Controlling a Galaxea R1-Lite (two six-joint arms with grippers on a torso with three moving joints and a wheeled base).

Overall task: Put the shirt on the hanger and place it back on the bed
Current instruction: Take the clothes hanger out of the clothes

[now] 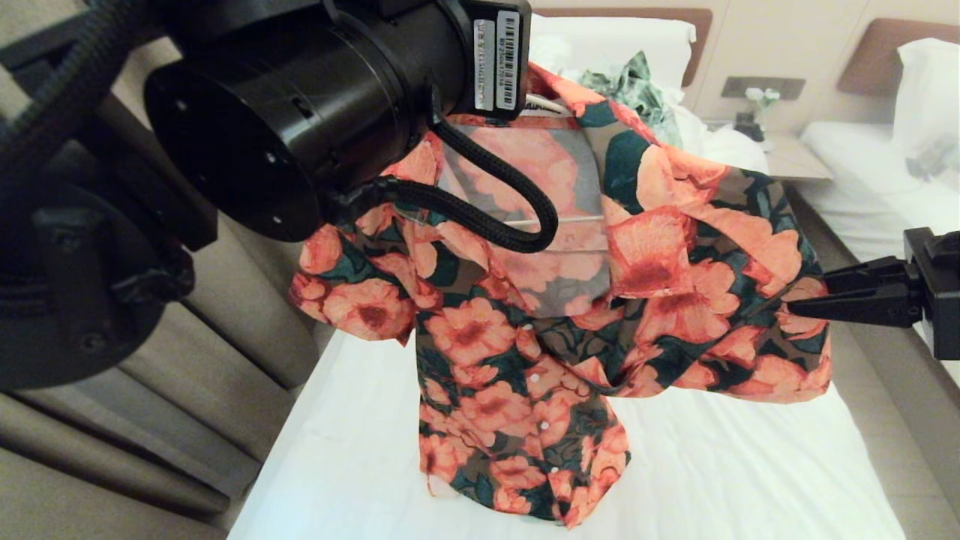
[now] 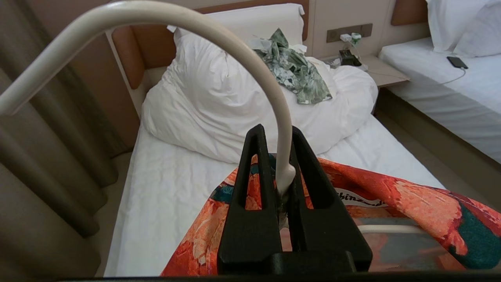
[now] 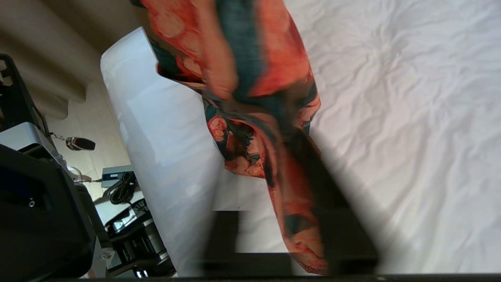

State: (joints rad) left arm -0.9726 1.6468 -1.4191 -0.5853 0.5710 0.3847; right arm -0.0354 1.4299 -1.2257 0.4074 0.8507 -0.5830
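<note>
A: Item one, shirt (image 1: 525, 322)?
B: On the hanger (image 2: 242, 51), held up above the bed (image 1: 750, 465). Collar and neck label at the top, button placket hanging down the front, hem hanging low over the sheet at the bed's foot end.

A: Hanger?
B: Cream hook stem clamped between the fingers of the left end effector (image 2: 285, 188), closed tight on it. Hook curves up and over, toward the curtain side. A straight bar shows inside the shirt neck.

A: Right end effector (image 1: 806, 304)?
B: At the shirt's sleeve edge, on the side away from the curtain (image 1: 187, 360). Fingers narrowed, tips at the fabric; in the right wrist view cloth lies between them, but I cannot tell whether they grip.

A: Containers?
B: None seen. The bed carries a heaped duvet (image 2: 219, 109) at its head, with a green leafy garment (image 2: 297, 70) on top.

A: Edges, open room?
B: Bare sheet spreads below the shirt to the bed's foot. Curtain close along one bed edge; a floor strip and nightstand (image 2: 385, 72) along the other, then a second bed (image 2: 450, 90).
</note>
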